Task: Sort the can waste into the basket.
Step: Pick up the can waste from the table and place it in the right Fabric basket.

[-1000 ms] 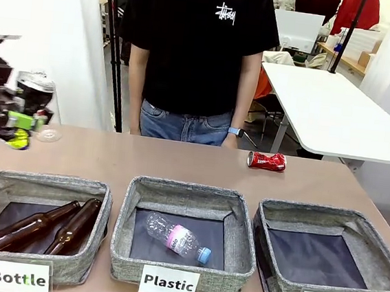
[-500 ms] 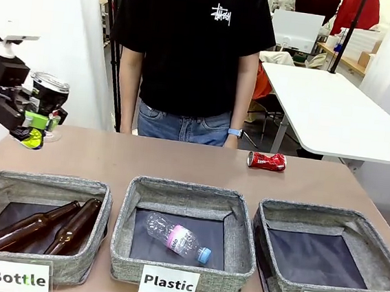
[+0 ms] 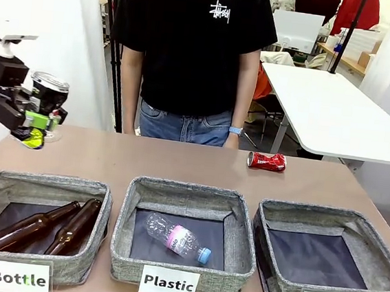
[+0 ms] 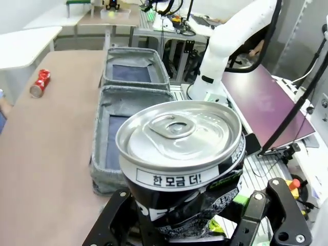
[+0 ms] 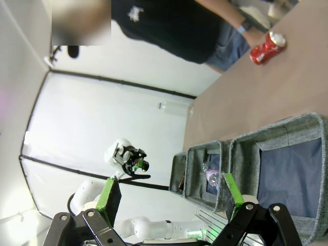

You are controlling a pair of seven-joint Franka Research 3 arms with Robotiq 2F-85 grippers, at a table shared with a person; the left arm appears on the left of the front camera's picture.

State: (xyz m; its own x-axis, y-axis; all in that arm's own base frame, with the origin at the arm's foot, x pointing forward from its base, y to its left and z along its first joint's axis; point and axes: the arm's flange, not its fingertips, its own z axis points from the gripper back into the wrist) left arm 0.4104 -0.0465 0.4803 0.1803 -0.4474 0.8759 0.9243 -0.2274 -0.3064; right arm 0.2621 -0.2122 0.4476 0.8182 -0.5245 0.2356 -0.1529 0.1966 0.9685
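We see the left gripper (image 3: 37, 118) up in the air at the left side of the table (image 3: 145, 158). Its fingers are closed tight on the black can (image 3: 48, 95), one on each side. The can's shiny top points up. In the left wrist view the black can (image 4: 180, 154) is very close to us (there is small black print on a white band under its rim), and the left gripper (image 4: 189, 225) hugs its lower part.

The red can (image 3: 267, 161) lies on its side on the table, at the far edge, near the person (image 3: 190, 49). Nothing touches it. We also spot it in the left wrist view (image 4: 39, 83) and the right wrist view (image 5: 266, 47).

The Can basket (image 3: 309, 212) sits at the right end of the row, on our side of the table. It is well apart from the black can. The red can lies just behind it.

The middle Plastic basket (image 3: 184, 188) holds a clear bottle (image 3: 178, 238). The Bottle basket (image 3: 39, 181) on the left holds two brown bottles (image 3: 42, 224).

The right gripper (image 5: 169, 195) has its fingers spread wide, with nothing between them.
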